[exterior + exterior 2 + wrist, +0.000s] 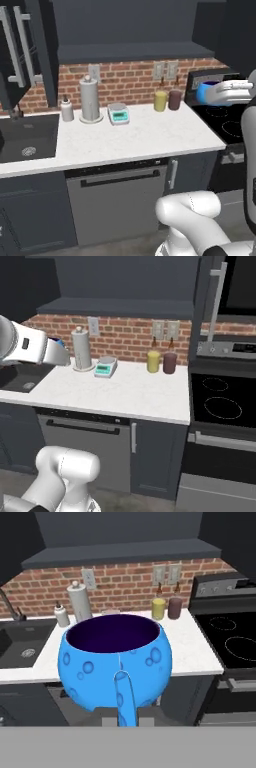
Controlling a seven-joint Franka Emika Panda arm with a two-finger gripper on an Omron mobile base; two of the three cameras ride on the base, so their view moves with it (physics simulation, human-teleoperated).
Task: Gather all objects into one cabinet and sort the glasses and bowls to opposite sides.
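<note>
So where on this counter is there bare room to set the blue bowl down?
The front of the white counter is bare, from the sink to the stove. It is crowded along the brick wall: soap bottle, paper towel roll, scale, two canisters.

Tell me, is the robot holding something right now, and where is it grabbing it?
Yes. The pincer is shut on the blue bowl, gripping it at the handle-like strip on its near side.

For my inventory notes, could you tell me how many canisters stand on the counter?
2: a yellow canister and a brown canister, side by side against the brick wall, near the stove.
</note>
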